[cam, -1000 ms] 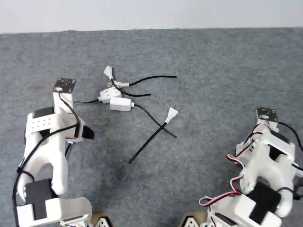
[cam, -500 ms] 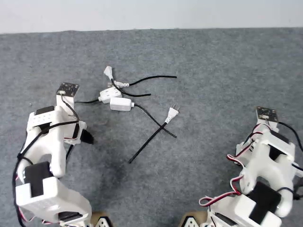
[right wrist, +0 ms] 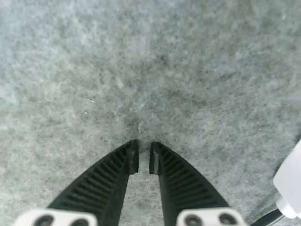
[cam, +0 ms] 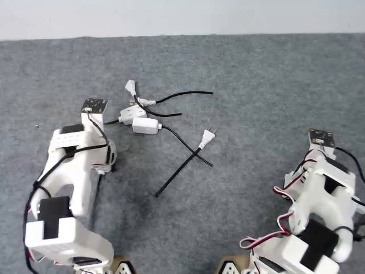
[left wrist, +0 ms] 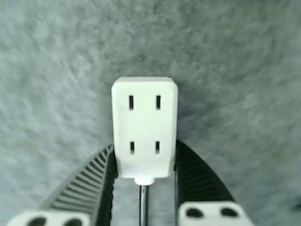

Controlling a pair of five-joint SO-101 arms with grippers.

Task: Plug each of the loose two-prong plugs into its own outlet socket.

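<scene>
Plugs [cam: 207, 136], sockets [cam: 146, 126] on grey carpet [cam: 268, 85]

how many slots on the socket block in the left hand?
4: two slots at the socket block's free end, two nearer its cable, between the left hand's fingers. Other faces are hidden.

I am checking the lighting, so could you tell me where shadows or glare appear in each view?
High view: even light, no glare on the carpet, barely any shadow. Left wrist view: the outlet block in the left gripper throws a soft shadow beside it. Right wrist view: a dim patch ahead of the right gripper.
</scene>
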